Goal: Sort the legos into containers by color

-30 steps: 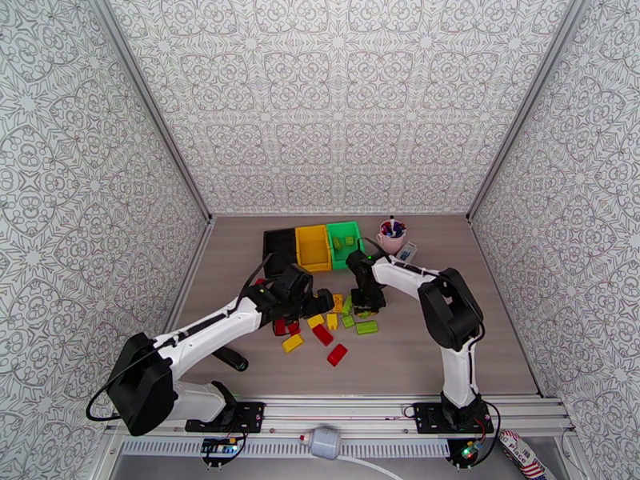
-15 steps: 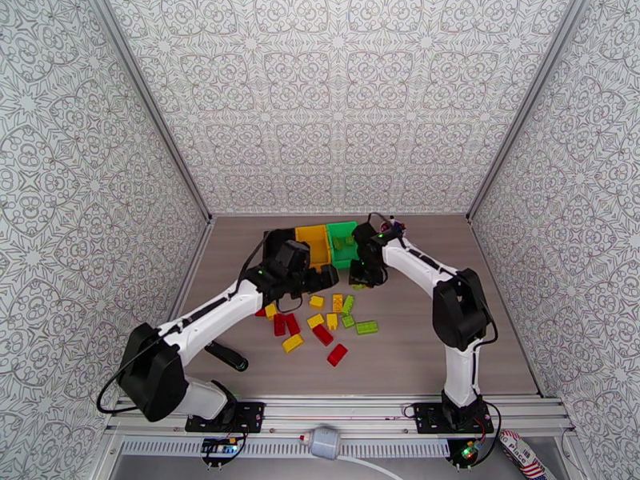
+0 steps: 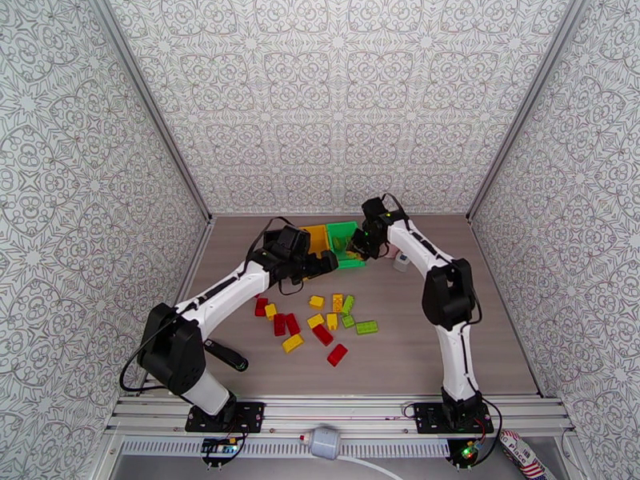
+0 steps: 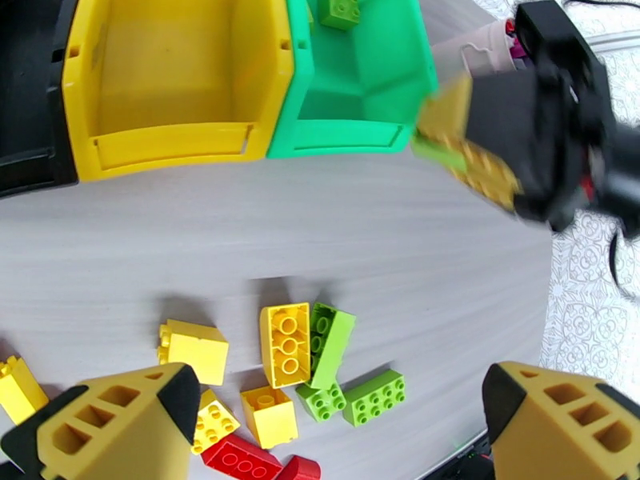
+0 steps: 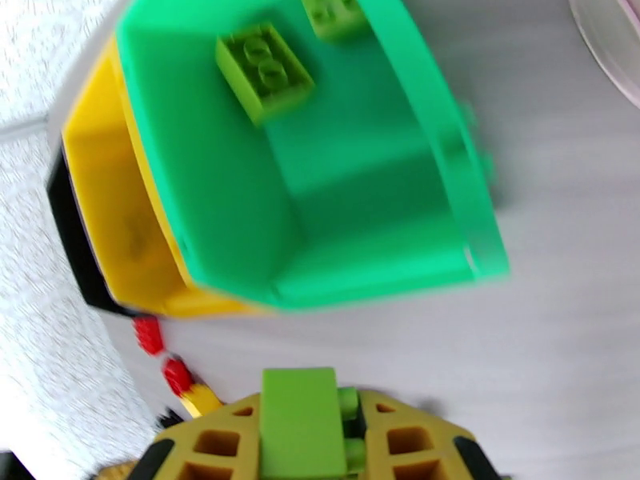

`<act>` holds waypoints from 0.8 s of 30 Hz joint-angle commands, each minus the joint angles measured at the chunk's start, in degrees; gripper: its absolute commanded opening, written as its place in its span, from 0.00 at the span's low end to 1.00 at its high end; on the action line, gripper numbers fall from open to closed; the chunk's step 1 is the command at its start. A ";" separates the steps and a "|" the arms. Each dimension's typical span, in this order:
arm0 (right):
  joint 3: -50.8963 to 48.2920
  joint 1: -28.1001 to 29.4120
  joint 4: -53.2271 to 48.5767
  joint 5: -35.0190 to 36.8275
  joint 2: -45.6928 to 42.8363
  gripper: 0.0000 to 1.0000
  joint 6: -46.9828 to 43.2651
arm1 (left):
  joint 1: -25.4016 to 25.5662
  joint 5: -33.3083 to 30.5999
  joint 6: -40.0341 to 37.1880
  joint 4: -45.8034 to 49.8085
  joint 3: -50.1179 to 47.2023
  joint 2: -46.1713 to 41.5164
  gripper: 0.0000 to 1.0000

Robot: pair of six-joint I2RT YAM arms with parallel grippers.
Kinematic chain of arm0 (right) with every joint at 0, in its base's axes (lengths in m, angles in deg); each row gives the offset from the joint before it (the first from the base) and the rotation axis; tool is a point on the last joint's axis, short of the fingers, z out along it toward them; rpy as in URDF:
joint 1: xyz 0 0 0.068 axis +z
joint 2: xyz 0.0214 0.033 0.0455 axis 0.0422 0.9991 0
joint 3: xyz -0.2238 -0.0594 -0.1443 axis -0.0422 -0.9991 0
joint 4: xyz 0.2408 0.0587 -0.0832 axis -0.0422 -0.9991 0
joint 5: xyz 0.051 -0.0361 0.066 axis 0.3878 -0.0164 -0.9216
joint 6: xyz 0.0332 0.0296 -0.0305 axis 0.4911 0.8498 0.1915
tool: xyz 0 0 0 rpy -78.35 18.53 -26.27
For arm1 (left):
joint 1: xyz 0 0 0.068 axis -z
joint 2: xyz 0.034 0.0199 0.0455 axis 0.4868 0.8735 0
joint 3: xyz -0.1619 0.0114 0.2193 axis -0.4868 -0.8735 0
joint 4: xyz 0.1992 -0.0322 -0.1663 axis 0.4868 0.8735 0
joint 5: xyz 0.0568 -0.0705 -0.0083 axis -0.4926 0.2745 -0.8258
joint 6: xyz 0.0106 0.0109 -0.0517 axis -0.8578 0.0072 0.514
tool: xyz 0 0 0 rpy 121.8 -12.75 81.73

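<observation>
Now we've lifted the right jaws, clamped on a green brick [image 5: 298,418], off the pile [image 3: 324,322]; green bin [image 5: 472,234] just ahead of them; left jaws apart, empty. Drop looks next.

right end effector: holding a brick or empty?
Holding. The right wrist view shows a lime green brick clamped in the right end effector, with the green bin just ahead.

walls [image 3: 336,98]: grey-white ornamental pattern, three sides | tabletop [image 3: 400,358]: grey wood grain | front rail [image 3: 360,410]: aluminium
</observation>
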 commanded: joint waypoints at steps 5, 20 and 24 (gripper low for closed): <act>11.95 -1.10 -0.38 -4.05 6.86 0.41 5.76 | -0.53 1.56 -2.92 3.29 1.21 0.22 0.98; 0.31 -1.63 -5.66 2.68 -6.56 0.58 -3.79 | 4.07 -3.41 -9.53 12.74 6.51 4.13 0.90; -15.86 -2.68 -4.53 6.32 -16.72 0.60 -6.21 | 7.80 -4.85 -11.37 16.21 10.22 7.80 0.85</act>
